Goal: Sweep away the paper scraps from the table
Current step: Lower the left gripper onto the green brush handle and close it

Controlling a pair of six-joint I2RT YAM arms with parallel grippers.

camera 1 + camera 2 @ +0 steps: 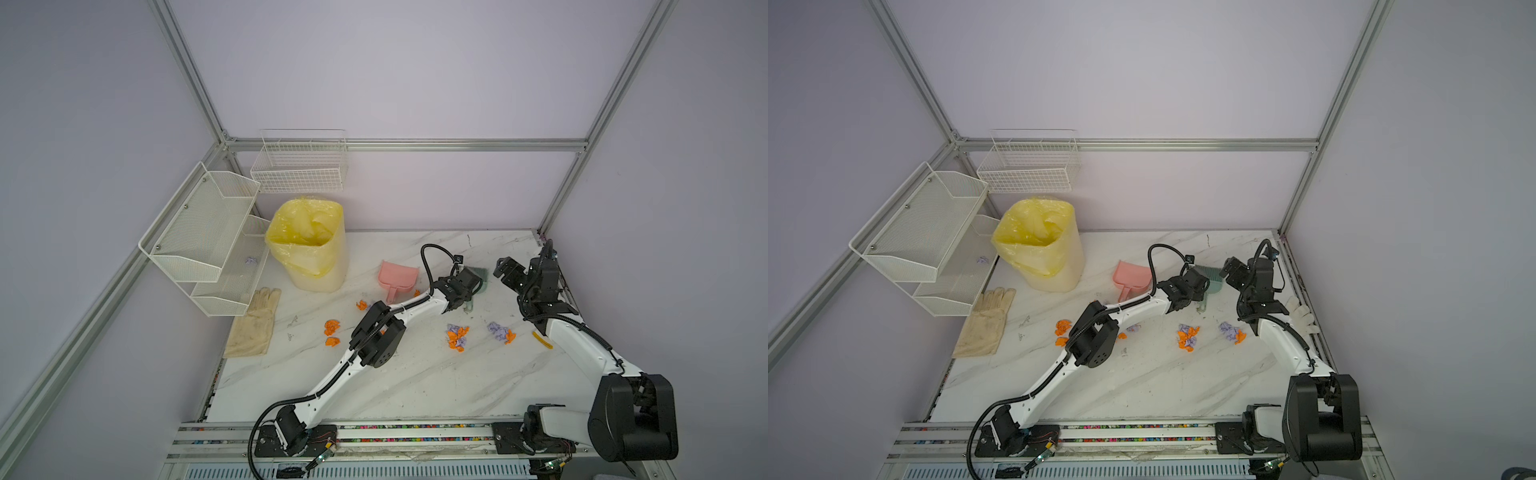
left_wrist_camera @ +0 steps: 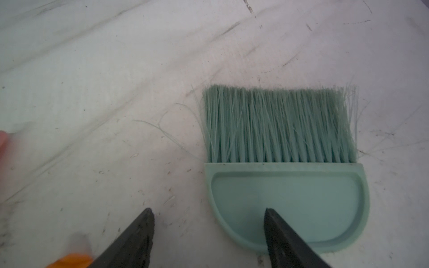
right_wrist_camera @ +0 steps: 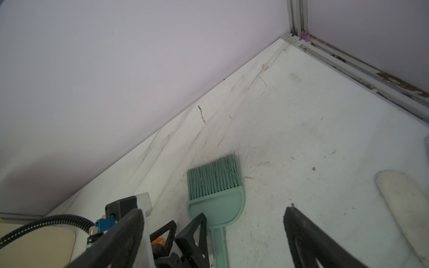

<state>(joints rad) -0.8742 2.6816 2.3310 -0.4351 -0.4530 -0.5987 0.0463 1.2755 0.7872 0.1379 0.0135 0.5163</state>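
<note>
Toward the far right of the table point(image 1: 415, 386), a green hand brush point(image 2: 287, 199) is found lying flat, bristles toward the back wall. In both top views it is partly covered by the left gripper point(image 2: 207, 211); much of the bristles and head, and the handle's end, are exposed.

The left jaws are held apart, with nothing clamped. In the left wrist view one finger point(image 2: 285, 236) is placed over the brush's back where the handle begins, the other point(image 2: 137, 234) over bare marble. Contact cannot be judged. The handle is cut off by that frame's edge.

Just beside the brush the right gripper point(image 1: 503, 267) is held above the table, jaws spread wide and empty.

The paper scraps point(image 1: 457, 337), orange and lilac, are scattered across the table's middle, nearer the robot than the brush. Some are partly hidden beneath the left forearm. One lilac wad point(image 1: 251, 261) is noted in the tiered wire rack point(image 1: 220, 305), below its top tray.

A pink dustpan point(image 1: 398, 276) is set between the yellow-lined bin point(image 1: 309, 245) and the brush.

A white glove point(image 1: 1302, 313) at the table's right edge is half hidden behind the right arm, and cut off in the right wrist view.
</note>
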